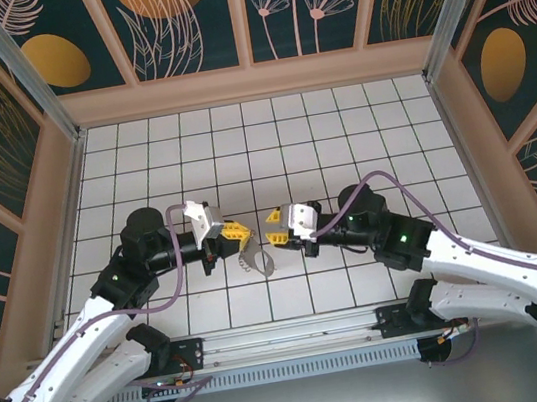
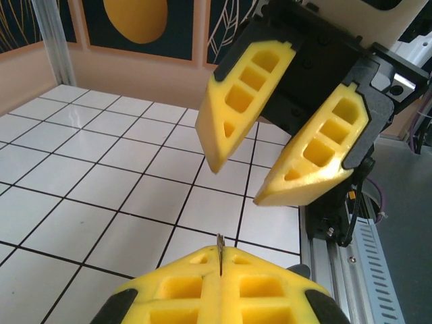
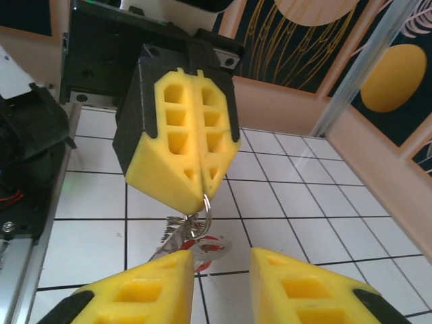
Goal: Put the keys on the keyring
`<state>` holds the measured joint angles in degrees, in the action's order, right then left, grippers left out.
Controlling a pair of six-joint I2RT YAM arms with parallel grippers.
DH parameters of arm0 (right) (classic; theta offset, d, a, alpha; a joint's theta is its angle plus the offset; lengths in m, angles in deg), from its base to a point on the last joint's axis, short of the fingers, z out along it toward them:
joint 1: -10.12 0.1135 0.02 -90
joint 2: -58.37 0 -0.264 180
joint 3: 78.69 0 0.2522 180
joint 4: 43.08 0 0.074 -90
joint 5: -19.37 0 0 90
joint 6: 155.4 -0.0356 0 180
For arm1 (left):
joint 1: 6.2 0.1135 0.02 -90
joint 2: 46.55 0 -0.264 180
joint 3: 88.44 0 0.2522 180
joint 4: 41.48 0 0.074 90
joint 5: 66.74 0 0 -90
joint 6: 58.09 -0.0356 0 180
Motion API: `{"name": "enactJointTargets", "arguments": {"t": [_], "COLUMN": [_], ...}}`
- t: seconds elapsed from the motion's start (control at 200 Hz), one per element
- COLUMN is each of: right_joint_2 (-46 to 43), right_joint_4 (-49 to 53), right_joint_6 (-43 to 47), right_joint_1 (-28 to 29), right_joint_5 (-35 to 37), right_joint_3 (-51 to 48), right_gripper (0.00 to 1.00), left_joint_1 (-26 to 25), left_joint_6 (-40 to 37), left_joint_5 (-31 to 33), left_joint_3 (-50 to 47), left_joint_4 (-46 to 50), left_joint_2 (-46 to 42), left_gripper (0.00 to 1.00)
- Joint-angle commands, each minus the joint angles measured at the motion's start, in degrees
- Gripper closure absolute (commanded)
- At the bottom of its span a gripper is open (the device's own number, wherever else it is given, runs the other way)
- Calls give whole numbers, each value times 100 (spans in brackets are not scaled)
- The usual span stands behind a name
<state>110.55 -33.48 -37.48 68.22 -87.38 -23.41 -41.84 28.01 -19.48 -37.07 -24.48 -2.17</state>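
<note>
Left tool (image 3: 202, 191) is clamping the keyring (image 3: 206, 210) between closed jaws; right tool (image 3: 221, 280) is facing it open.
Over the white tiled surface (image 1: 340, 140), the left arm (image 1: 80, 361) and right arm (image 1: 480, 260) are reaching inward, their tools nearly meeting near the front middle. The keyring is hanging from the left tool's fingertips (image 3: 185, 182), the keys (image 3: 177, 228) are dangling in a bunch beneath it, and a small red piece (image 3: 210, 244) is showing lowest, in the gap between the right tool's spread fingers (image 3: 142, 293).

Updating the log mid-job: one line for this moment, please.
left gripper: shut on keyring | keys: hanging below it | right gripper: open, empty
</note>
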Motion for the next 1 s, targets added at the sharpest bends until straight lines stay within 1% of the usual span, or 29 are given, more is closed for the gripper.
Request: {"name": "enactJointTargets", "arguments": {"t": [0.0,0.17,0.32,0.551,0.871,0.936,0.996], "right_joint_2": [149,388,555,706,926,946,960], "right_joint_4": [-236,-267,-445,-690,-816,-824,-824], "right_joint_6": [-225,-308,-457,-603,-674,-663,-652], "right_joint_1": [-95,-178,-261,-335,-372,-383,-397], "right_joint_5": [-504,-821,-954,-1141,-1260,-1288,-1308], "right_joint_3": [205,303,322,269,293,287,302], "right_gripper": [73,73,73,79,81,85,91], "left_joint_1": [-16,-19,-13,-14,-16,-20,-16], "left_joint_6": [-114,-127,-137,-145,-128,-128,-125], "left_joint_5": [-154,-158,-158,-165,-183,-180,-190], "left_joint_3": [212,185,151,131,124,126,129], "left_joint_4": [-146,-131,-137,-158,-184,-184,-191], "left_joint_2": [-25,7,19,35,62,71,88], "left_gripper": [100,100,100,100,100,100,100]}}
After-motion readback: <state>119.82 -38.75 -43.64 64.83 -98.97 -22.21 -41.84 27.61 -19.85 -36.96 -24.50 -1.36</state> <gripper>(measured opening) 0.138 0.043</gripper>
